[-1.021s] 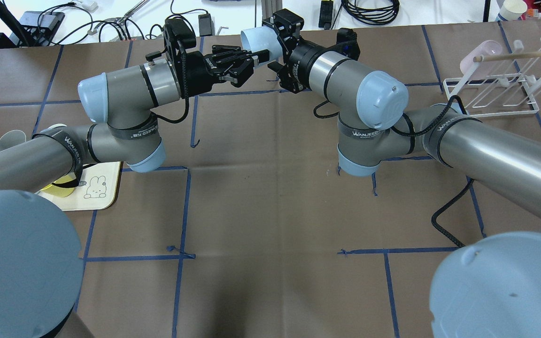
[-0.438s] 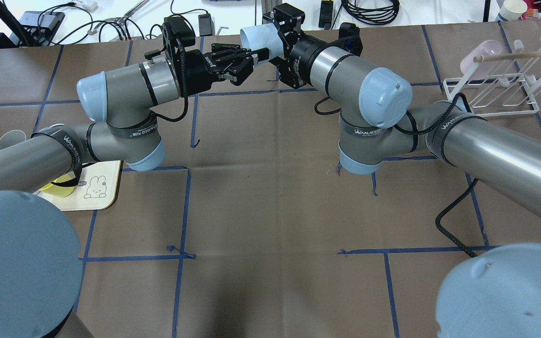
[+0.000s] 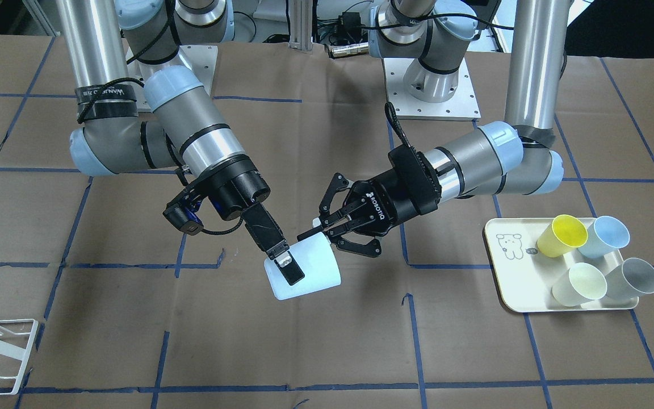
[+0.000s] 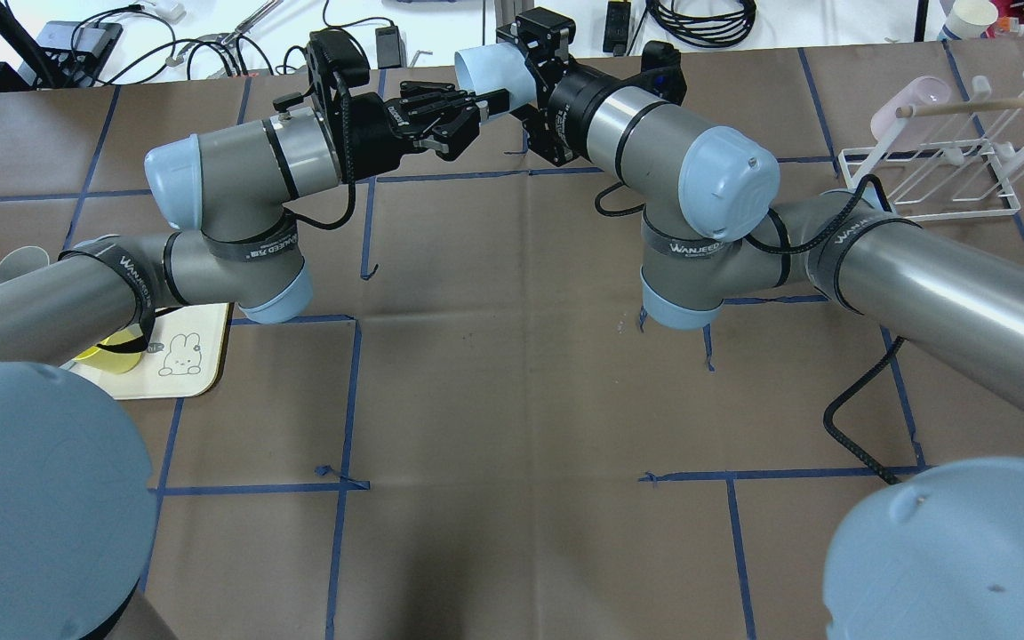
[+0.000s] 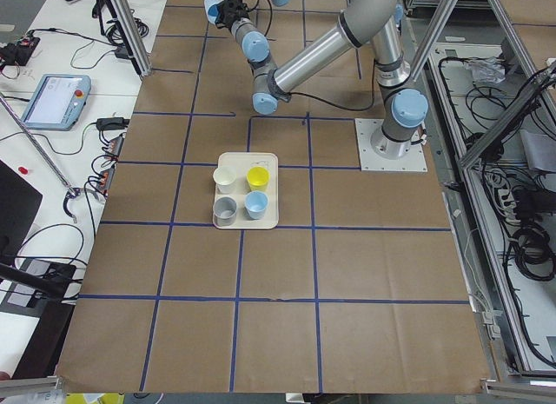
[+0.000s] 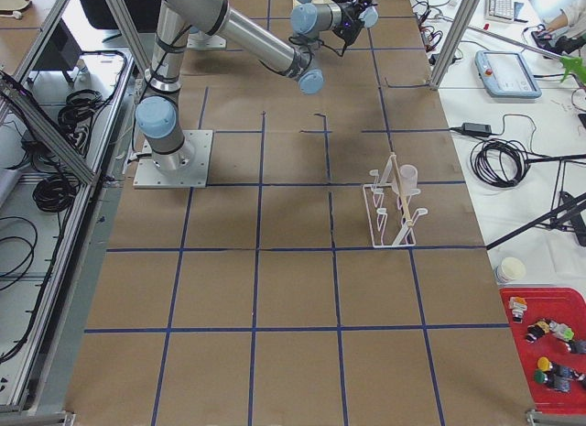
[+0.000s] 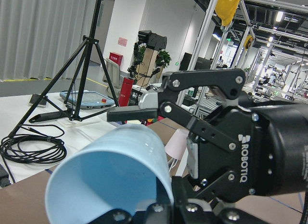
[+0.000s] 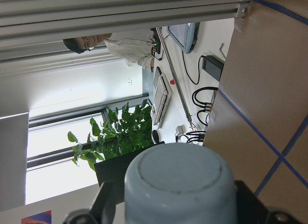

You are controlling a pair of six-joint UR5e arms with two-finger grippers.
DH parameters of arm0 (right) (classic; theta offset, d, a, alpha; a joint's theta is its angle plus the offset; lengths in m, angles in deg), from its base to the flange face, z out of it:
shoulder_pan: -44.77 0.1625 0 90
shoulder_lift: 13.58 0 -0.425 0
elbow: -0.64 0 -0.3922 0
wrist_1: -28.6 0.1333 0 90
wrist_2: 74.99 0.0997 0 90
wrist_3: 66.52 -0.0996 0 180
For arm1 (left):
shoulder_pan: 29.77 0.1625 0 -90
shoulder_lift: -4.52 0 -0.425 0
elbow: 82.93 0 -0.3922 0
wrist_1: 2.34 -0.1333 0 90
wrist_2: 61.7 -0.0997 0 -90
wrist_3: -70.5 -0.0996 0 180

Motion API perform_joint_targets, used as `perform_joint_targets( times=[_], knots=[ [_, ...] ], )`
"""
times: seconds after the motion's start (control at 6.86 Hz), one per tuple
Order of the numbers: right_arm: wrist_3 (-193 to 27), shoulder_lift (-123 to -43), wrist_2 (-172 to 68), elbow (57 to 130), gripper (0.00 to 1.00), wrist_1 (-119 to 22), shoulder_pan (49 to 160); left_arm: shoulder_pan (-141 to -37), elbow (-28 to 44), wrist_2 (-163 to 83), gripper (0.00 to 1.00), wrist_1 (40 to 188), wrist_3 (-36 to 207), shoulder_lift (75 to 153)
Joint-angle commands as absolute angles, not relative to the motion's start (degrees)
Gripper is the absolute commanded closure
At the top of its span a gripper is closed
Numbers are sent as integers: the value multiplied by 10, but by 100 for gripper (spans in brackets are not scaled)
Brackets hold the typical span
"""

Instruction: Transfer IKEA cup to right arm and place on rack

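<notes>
A pale blue IKEA cup (image 3: 318, 272) hangs on its side above the far middle of the table, held by my left gripper. My right gripper (image 3: 293, 272) is still open around the cup's body near the base, closing but not yet gripping it. The right wrist view shows the cup's base (image 8: 180, 185) between the fingers. My left gripper (image 3: 311, 230) pinches the rim at the open mouth (image 7: 106, 180). From overhead, the cup (image 4: 481, 71) sits between the left gripper (image 4: 494, 100) and the right gripper (image 4: 512, 87). The white wire rack (image 4: 930, 182) stands at the far right.
A pink cup (image 4: 908, 107) hangs on the rack, with a wooden stick across its top. A cream tray (image 3: 508, 272) on the robot's left carries several cups, among them a yellow cup (image 3: 562, 234). Cables and devices lie beyond the table's far edge.
The right gripper has risen slightly, while the left gripper and the cup have stayed in place. The right arm's elbow has moved a little. The left grip has not changed, but the right gripper has begun to close.
</notes>
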State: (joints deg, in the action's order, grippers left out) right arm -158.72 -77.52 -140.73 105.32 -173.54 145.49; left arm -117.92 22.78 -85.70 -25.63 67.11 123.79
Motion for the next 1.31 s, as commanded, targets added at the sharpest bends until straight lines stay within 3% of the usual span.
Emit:
perform_joint_targets(
  times=[0.0,0.15,0.29,0.44,0.58,0.73,0.88,1.17],
  knots=[
    [-1587,-774,-1407,1051,19,-1735,1455,-1179,227,-857,100,-256,672,1238],
    [-1586,-773,-1408,1051,22,-1735,1455,-1179,228,-857,100,-256,672,1238],
    [-1586,-774,-1405,1051,32,-1736,1455,-1178,226,-857,100,-256,672,1238],
    [-1585,-775,-1403,1052,37,-1735,1455,-1179,226,-857,95,-256,675,1237],
    [-1585,-776,-1401,1051,41,-1735,1455,-1179,225,-858,76,-257,682,1235],
    [-1585,-777,-1401,1052,45,-1735,1455,-1179,223,-858,28,-260,685,1237],
    [-1585,-777,-1401,1052,45,-1735,1455,-1179,220,-857,1,-261,718,1235],
    [-1585,-777,-1401,1051,45,-1735,1454,-1177,218,-855,0,-261,725,1233]
  ],
)
